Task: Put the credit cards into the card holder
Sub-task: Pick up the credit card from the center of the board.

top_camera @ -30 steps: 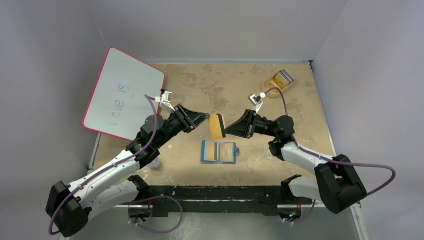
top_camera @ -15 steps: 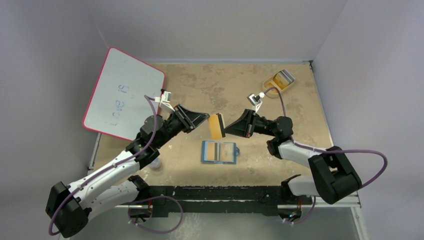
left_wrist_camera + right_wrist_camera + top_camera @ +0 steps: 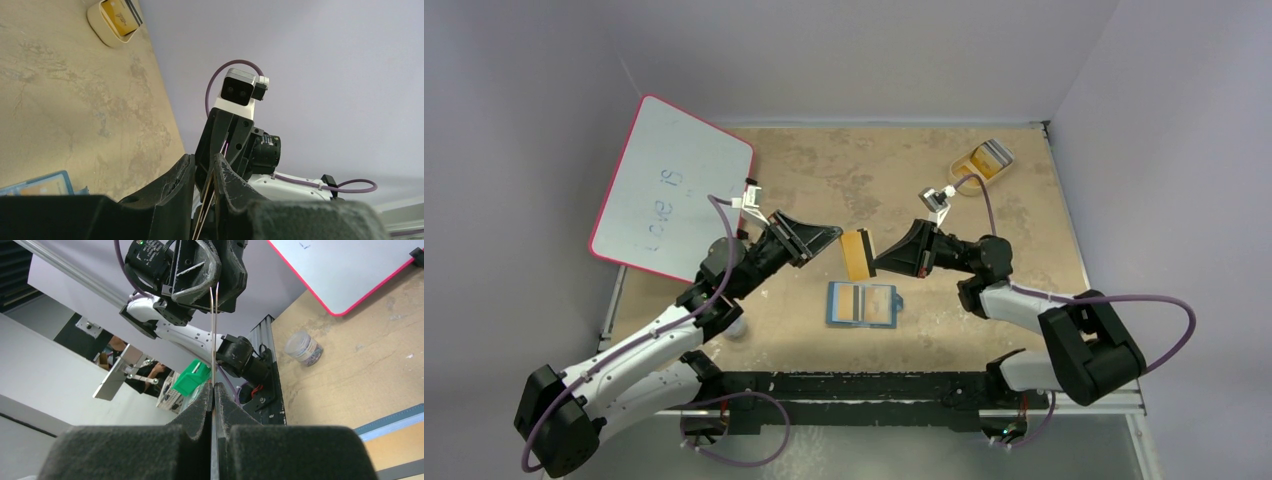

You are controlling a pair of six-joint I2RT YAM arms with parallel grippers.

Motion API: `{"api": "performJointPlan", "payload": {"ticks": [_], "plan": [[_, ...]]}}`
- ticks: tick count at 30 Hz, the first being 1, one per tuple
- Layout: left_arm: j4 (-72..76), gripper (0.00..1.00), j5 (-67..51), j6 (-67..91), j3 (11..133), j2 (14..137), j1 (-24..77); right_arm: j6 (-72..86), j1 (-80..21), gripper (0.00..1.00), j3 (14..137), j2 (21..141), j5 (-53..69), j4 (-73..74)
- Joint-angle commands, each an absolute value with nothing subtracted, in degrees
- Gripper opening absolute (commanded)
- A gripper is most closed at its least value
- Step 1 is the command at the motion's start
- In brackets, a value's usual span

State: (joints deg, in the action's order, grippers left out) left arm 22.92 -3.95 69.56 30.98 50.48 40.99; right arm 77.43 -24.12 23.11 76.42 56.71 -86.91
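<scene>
Credit cards in play: two thin cards [image 3: 856,254], close together, hang in the air over mid-table, pinched between your two arms. From above, their long axis runs roughly far-to-near, slightly tilted.
Right gripper [image 3: 876,262]: clamped flat on the cards' right-hand, nearer edge. In its own wrist view the cards run edge-on straight out from the closed pads.
Left gripper [image 3: 838,238]: jaws narrow and straddling the cards' opposite, farther edge. Its wrist view shows the cards edge-on in the slot with a sliver of gap either side, so you cannot tell whether the pads are pressing.
Card holder [image 3: 862,304]: blue, lying open and flat on the table [image 3: 824,170], just toward the arm bases from the cards and almost directly under them. Its long side runs left-to-right — across the cards' long axis.
Relation that counts: the holder sits below and nearward of both tools, about midway between the arms, with the right fingertips a shade closer. You will likely need to turn the cards before they line up with a pocket.
Likely step: a hand-over or regrip, judging by both tools on the same cards.
Remaining cards [image 3: 990,156]: in the beige tray [image 3: 964,172] at the far right, well apart from the holder.
Risk: releasing one side before the other truly grips — the cards would drop.
</scene>
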Motion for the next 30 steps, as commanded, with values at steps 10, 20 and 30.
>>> {"api": "performJointPlan", "payload": {"ticks": [10,20,30], "plan": [[28.7,0.17,-6.0,71.1,28.5,52.2,41.0,78.6,-24.4,0.00,24.6,77.5,54.8,-92.5],[20.1,0.00,-3.0,66.6,30.6,49.8,41.0,76.4,-24.4,0.04,22.8,82.4,55.0,-90.9],[6.7,0.00,4.5,60.7,35.9,49.1,40.9,75.9,-24.5,0.09,20.4,85.9,58.5,-93.6]]}}
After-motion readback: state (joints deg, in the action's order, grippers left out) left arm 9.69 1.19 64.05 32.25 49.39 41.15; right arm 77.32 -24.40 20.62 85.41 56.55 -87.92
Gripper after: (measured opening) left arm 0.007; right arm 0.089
